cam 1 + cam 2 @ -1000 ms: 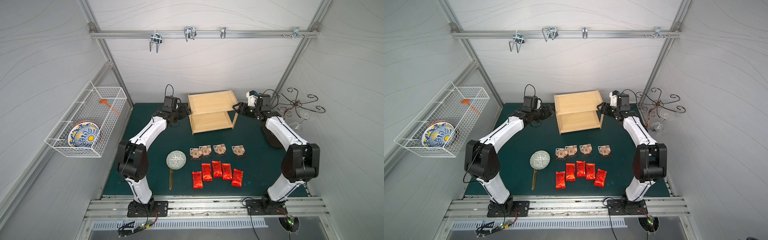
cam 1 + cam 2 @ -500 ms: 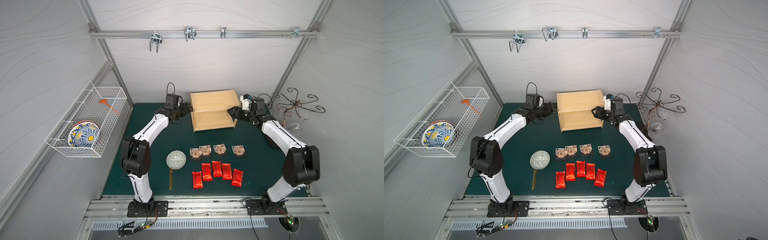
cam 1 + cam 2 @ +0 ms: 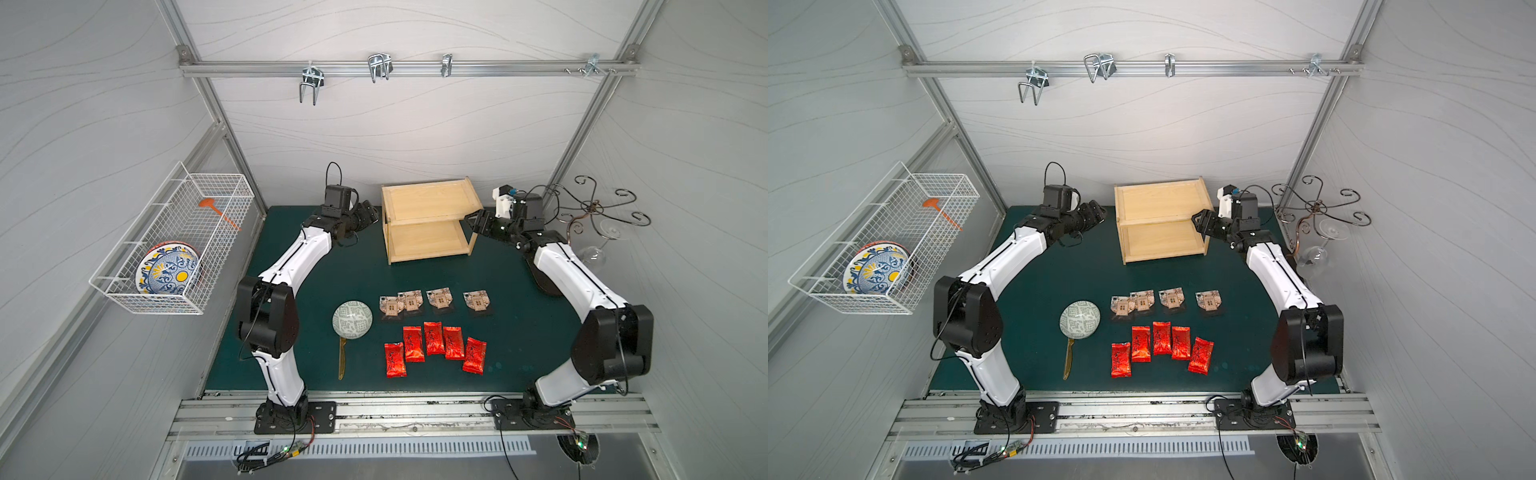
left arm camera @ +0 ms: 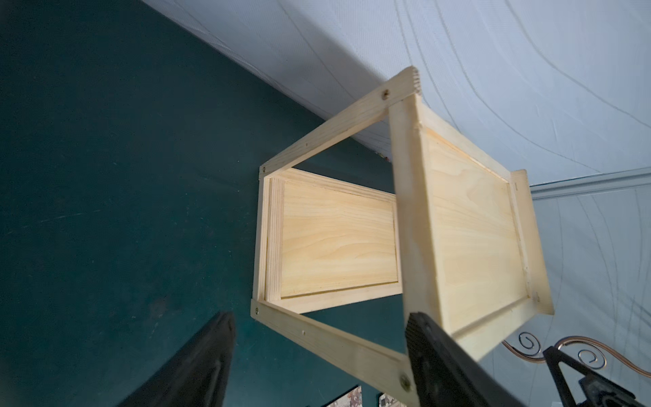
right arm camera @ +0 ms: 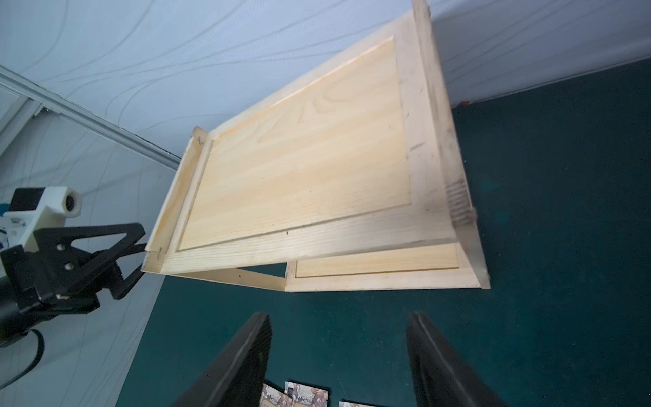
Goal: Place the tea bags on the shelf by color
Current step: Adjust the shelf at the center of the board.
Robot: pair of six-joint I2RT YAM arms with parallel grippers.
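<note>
The light-wood two-tier shelf (image 3: 428, 220) (image 3: 1163, 224) stands empty at the back of the green mat. Several red foil tea bags (image 3: 434, 338) (image 3: 1160, 338) lie in a row near the front. Several beige patterned tea bags (image 3: 440, 299) (image 3: 1171, 299) lie just behind them. My left gripper (image 3: 370, 212) (image 4: 320, 319) is open right at the shelf's left end (image 4: 334, 243); whether it touches is unclear. Off the shelf's right end (image 5: 299, 176), my right gripper (image 3: 473, 220) (image 5: 340, 317) is open and empty, over bare mat.
A white wire basket (image 3: 174, 249) with a patterned plate (image 3: 168, 270) hangs on the left wall. A round patterned disc with a yellow handle (image 3: 352, 319) lies left of the tea bags. A curly metal stand (image 3: 594, 208) and a wine glass (image 3: 594, 253) sit back right.
The shelf has shifted slightly back and to the right. My right gripper moved in toward its right end, then drew back a little. The tea bags lie where they were.
</note>
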